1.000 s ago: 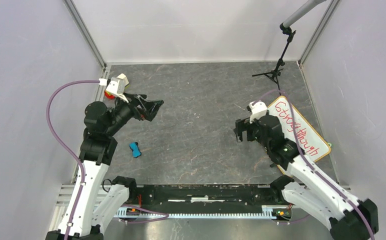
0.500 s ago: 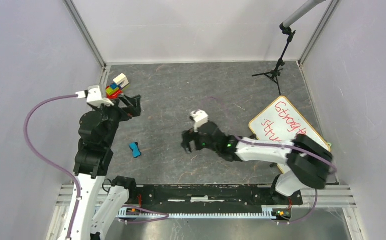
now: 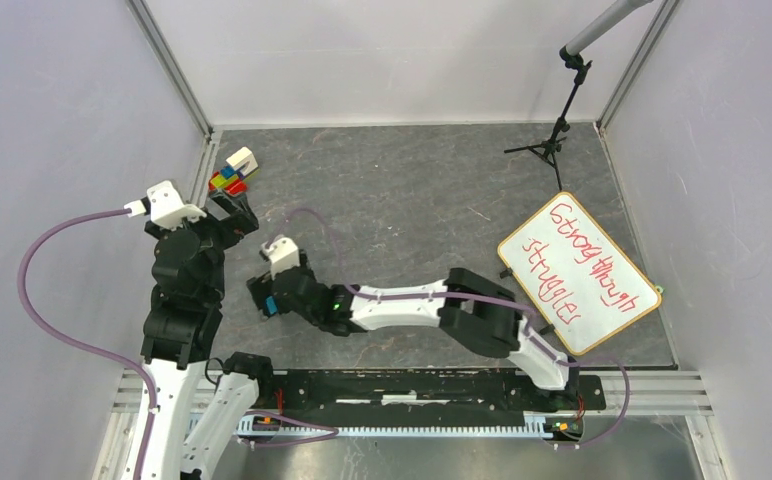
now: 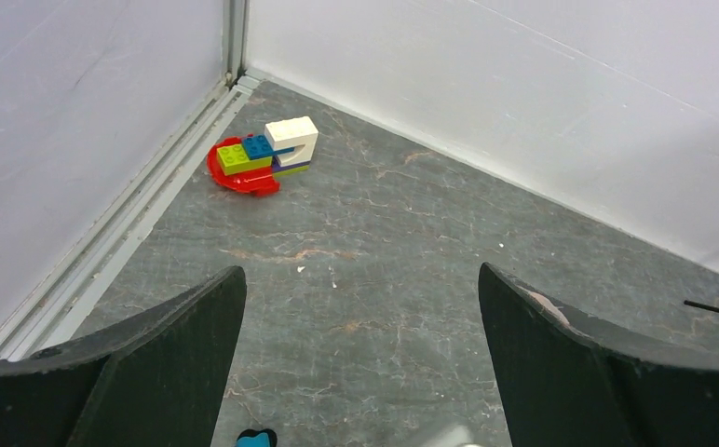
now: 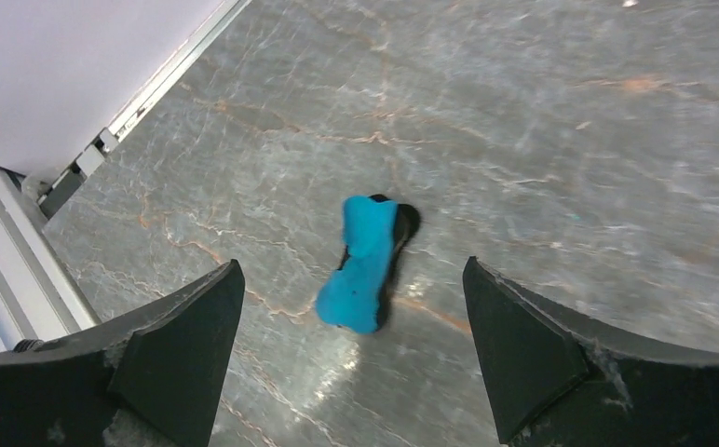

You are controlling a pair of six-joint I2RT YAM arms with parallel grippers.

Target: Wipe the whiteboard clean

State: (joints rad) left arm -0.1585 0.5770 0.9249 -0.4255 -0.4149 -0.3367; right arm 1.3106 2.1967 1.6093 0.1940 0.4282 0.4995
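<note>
Right arm: stretched low across the table (image 3: pixel 412 200) toward its left edge; right gripper (image 3: pixel 265 297) spread wide over the eraser (image 5: pixel 360 265), nothing gripped.
Left arm: folded upright by the left edge; left gripper (image 4: pixel 360 279) spread wide, empty, facing the far-left corner.
Whiteboard (image 3: pixel 577 272): one, by the right edge, bearing red writing.
Eraser: one.
Brick cluster (image 4: pixel 264 154): one, far-left corner.

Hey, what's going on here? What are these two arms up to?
The job is wiping the whiteboard, which lies at the right of the table covered in red writing, with nothing erased yet. The right arm is stretched across to the left side, with the right gripper open over a small blue eraser that lies on the table, not gripped. The left gripper is open too and holds nothing, near a little pile of toy bricks.
</note>
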